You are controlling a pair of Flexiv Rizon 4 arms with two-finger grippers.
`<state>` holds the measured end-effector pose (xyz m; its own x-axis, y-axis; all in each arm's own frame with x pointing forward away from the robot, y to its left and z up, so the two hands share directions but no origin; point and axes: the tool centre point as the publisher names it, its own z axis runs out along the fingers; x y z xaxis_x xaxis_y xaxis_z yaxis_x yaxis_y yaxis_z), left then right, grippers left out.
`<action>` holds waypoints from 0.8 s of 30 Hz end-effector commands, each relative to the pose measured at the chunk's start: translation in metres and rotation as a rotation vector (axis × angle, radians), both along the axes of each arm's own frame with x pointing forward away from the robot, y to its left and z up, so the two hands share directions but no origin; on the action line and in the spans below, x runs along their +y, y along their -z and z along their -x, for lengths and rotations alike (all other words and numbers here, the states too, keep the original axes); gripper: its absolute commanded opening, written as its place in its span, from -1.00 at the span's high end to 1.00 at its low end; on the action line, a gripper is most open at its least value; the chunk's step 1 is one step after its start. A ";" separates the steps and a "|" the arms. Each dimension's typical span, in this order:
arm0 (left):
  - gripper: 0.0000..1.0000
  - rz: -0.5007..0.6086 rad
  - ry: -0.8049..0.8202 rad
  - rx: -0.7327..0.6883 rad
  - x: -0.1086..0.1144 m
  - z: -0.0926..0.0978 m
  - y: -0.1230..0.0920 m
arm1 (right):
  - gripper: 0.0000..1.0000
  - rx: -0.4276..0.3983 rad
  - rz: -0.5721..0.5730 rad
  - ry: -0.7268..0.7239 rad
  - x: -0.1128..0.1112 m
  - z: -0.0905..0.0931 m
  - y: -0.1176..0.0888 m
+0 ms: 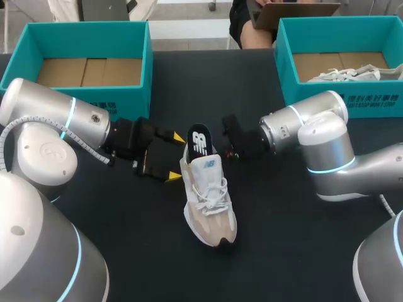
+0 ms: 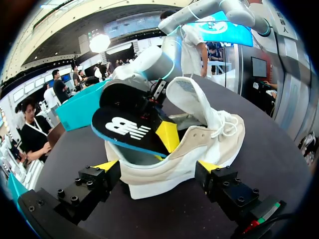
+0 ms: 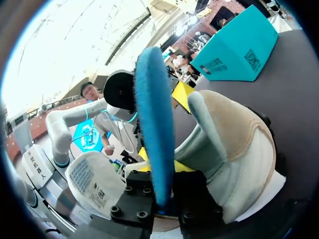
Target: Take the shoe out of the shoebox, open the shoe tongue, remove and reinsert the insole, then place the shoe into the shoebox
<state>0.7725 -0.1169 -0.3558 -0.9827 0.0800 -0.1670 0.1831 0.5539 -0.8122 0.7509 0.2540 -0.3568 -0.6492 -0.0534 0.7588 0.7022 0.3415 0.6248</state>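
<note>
The shoe [image 1: 211, 207] stands upright on the black bench [image 1: 283, 251], toe pointing toward the robot. At the shoe's heel, the left end effector [image 1: 176, 157] is spread wide, both yellow-tipped fingers on the same side of the shoe. The insole [image 1: 199, 141], black on top and blue beneath, rises steeply out of the shoe's opening, its lower end inside the shoe. The right end effector [image 3: 163, 174] is closed on the insole's edge. The tongue [image 2: 189, 97] is folded up toward the shoe's toe. Beyond the shoe's heel stand two teal shoeboxes. The left shoebox [image 1: 88, 26] shows its cardboard floor. The right shoebox [image 1: 343, 100] holds a second pale shoe [image 1: 352, 74].
</note>
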 end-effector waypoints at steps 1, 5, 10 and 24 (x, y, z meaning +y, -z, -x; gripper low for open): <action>-1.00 -0.003 0.001 0.001 -0.001 0.000 0.000 | 0.54 -0.015 0.023 0.005 -0.004 -0.001 -0.008; -1.00 -0.003 0.001 0.001 -0.001 0.000 0.000 | 0.47 -0.031 0.036 0.005 -0.008 -0.006 -0.014; -1.00 -0.003 0.001 0.001 -0.001 0.000 0.000 | 0.44 -0.033 0.051 -0.015 -0.009 -0.014 -0.019; -1.00 -0.003 0.001 0.001 -0.001 0.000 0.000 | 0.74 0.046 0.094 -0.056 -0.018 -0.015 -0.020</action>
<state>0.7725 -0.1169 -0.3558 -0.9827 0.0800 -0.1670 0.1831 0.5539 -0.8122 0.7658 0.2377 -0.3364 -0.6182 -0.0201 0.7858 0.7048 0.4285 0.5654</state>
